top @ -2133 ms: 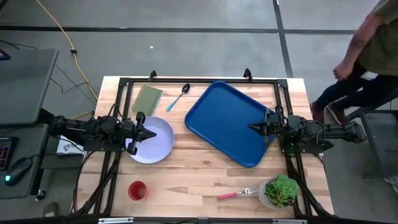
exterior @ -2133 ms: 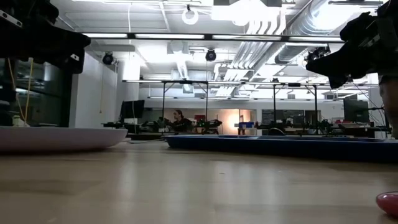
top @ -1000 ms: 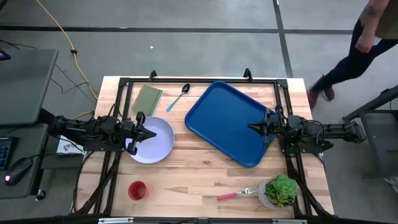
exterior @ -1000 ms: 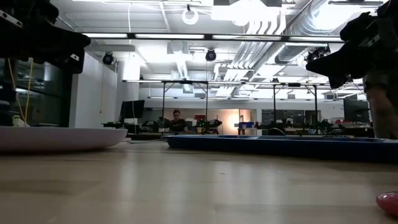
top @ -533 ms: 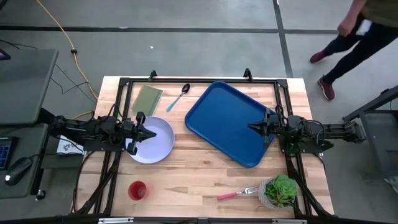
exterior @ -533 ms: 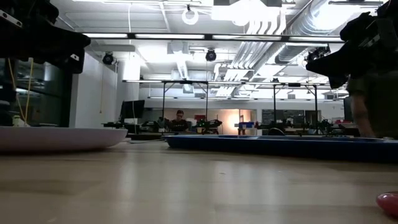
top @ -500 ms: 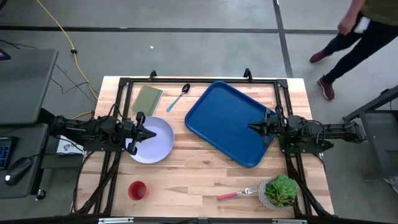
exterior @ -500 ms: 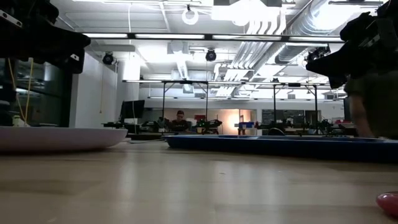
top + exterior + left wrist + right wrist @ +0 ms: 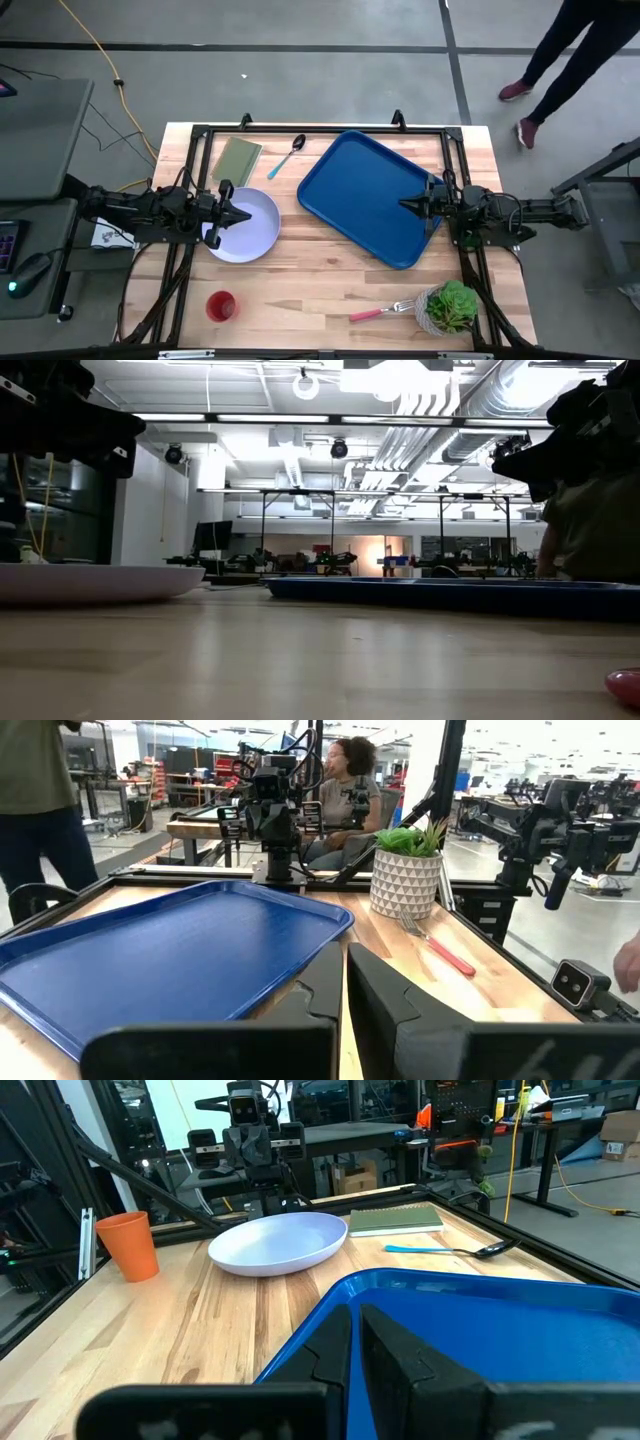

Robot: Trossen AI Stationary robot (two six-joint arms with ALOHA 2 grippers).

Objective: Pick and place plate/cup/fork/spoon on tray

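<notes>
The tray (image 9: 372,198) is taken as the landmark; nothing is carried on it, so all four pieces are judged still to be placed.

Nearest the tray is the right pincer (image 9: 404,205), poised over the tray's right edge with its fingers drawn together and nothing between them. The spoon (image 9: 286,157) lies just off the tray's far-left corner, its long axis running diagonally with the bowl at the far end.

Next outward, the plate (image 9: 245,224) rests on the tabletop (image 9: 320,285) to the tray's left, apart from it. The left pincer (image 9: 246,214) is held above the plate, likewise clenched on nothing. The plate is therefore judged to fall to the left arm, with carriage directed rightward toward the tray.

The fork (image 9: 380,311) lies beyond the tray's near edge, tines toward a potted plant (image 9: 448,307); the right arm is nearer it.

Farthest, the cup (image 9: 221,305) stands upright at the near left, closer to the left arm.
</notes>
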